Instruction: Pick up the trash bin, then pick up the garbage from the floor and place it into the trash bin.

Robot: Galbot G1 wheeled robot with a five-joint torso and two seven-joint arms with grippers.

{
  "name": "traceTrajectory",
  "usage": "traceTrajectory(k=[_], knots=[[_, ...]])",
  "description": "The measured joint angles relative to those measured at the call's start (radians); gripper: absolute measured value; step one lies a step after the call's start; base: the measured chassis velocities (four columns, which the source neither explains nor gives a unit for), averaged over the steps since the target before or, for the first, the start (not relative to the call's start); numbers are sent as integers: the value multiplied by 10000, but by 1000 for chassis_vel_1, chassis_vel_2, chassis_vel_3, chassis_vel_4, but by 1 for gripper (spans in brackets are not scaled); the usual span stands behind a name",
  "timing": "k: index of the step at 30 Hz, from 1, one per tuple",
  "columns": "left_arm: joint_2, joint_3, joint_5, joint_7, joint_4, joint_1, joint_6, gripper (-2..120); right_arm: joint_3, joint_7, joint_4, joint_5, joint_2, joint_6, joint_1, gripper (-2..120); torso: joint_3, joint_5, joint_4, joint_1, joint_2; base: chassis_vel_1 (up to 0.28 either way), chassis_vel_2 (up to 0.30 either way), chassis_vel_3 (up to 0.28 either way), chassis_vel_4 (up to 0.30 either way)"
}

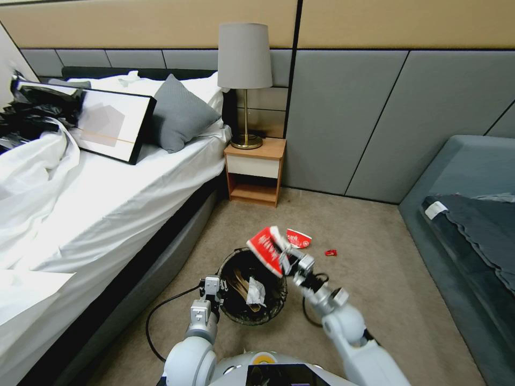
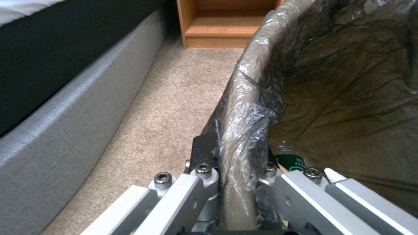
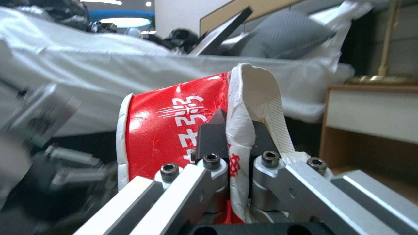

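The trash bin point(image 1: 252, 292), white with a dark liner, is held at its near-left rim by the left hand point(image 1: 211, 288), clenched on the rim and liner point(image 2: 244, 130); tan paper and a white tissue scrap point(image 1: 255, 292) are seen inside it. Just above the bin's far-right rim, a crushed red-and-white wrapper point(image 1: 266, 249) is gripped by the right hand point(image 1: 287, 262); in the right wrist view the fingers point(image 3: 213, 137) are pinched on a fold of the wrapper point(image 3: 174, 130).

Step in hand, as judged: the drop. The wrapper should be brought over the bin's centre before release, since it hangs near the rim edge and could be tipped outside. The bin should be kept level.

Beyond the bin on the carpet, a second red-and-white wrapper point(image 1: 298, 238) and a small red scrap point(image 1: 330, 252) are left, both well apart from the bin. A black cable point(image 1: 161, 311) of the left arm is looped out left of the bin. Further out: the bed point(image 1: 107, 203) to the bin's left, the nightstand point(image 1: 255, 171) with a lamp point(image 1: 244, 59) behind it, and a grey sofa point(image 1: 466, 214) to the right. Nothing is seen blocking the drop.
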Motion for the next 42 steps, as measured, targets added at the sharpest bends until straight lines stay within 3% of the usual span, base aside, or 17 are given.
traceTrajectory(k=[18, 21, 24, 30, 32, 33, 35, 42], knots=[[-97, 480, 202, -1, 66, 26, -48, 2, -179, 369, -1195, -380, 408, -227, 319, 0, 0, 0, 0, -1, 0, 0, 0, 0, 0], [-111, 518, 215, -3, 39, 37, -49, 2, -169, 499, -1303, -602, 436, -302, 360, 4, 0, 0, 0, 0, 0, 0, 0, 0, 0], [-124, 574, 236, -6, -79, 96, -49, 2, -166, 608, -1443, -677, 453, -300, 437, 19, 0, 0, 0, 0, 0, 0, 0, 0, 0], [-119, 573, 253, -7, -130, 159, -49, 2, -163, 651, -1491, -673, 461, -299, 500, 32, 0, 0, 0, 0, 0, 0, 0, 0, 0], [-114, 536, 257, -5, -158, 179, -50, 2, -162, 681, -1495, -665, 467, -298, 553, 47, 0, 0, 0, 0, 0, 0, 0, 0, 0], [-114, 536, 257, -5, -158, 179, -50, 2, -162, 681, -1495, -665, 467, -298, 553, 47, 0, 0, 0, 0, 0, 0, 0, 0, 0], [-105, 486, 257, -3, -159, 175, -52, 2, -162, 897, -1481, -677, 472, -298, 538, 66, 0, 0, 0, 0, 1, 0, 0, 0, 0], [-82, 449, 232, 2, -140, 130, -52, 2, -124, 1083, -1418, -662, 424, -299, 503, 91, 0, 0, 0, 0, 1, 0, 0, 0, 0]])
